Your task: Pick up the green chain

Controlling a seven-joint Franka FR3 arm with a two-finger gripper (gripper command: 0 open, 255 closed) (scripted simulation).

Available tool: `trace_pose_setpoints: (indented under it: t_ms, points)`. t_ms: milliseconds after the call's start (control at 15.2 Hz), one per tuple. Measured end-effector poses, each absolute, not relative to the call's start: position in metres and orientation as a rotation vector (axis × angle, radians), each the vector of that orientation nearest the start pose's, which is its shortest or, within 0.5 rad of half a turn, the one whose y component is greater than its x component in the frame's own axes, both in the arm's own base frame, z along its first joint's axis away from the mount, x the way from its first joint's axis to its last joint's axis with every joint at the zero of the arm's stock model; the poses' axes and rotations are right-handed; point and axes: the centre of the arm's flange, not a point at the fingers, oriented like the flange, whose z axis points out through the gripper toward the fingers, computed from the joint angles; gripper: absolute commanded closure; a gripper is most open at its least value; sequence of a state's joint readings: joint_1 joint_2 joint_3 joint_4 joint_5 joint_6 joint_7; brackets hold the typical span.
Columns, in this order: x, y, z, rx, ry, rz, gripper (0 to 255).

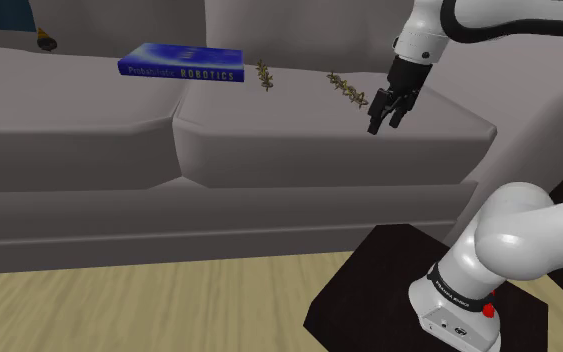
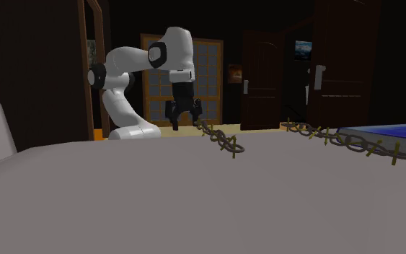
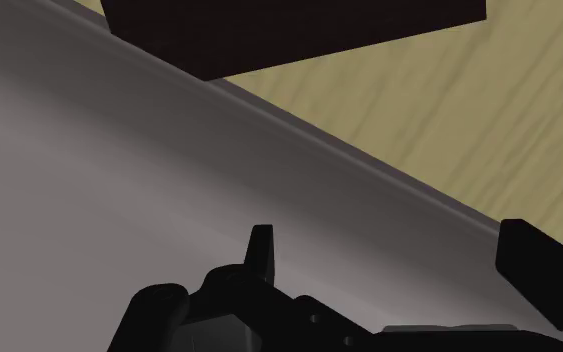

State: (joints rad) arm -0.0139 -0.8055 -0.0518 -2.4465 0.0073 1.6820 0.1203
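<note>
Two olive-green chains of small links lie on the grey sofa (image 1: 89, 110), shoulder view's upper middle: first chain (image 1: 349, 90) near the gripper (image 1: 385, 125), jaws apart and empty; second chain (image 1: 264, 77) beside one blue book (image 1: 184, 63)

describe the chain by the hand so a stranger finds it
On the grey sofa seat lies a blue book. One olive link chain lies by the book; yours, a matching chain, lies farther off, next to the black hand.
</note>
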Motion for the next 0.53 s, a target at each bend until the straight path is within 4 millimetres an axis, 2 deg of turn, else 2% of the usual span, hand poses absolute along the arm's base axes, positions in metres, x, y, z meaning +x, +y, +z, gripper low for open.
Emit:
trace_pose_setpoints:
  t_ms: [132,528]
  points:
    - [0.316,-0.026,0.565,-3.085,0.27,-0.061,0]
    - [0.376,-0.058,0.578,-3.094,0.324,-0.058,0]
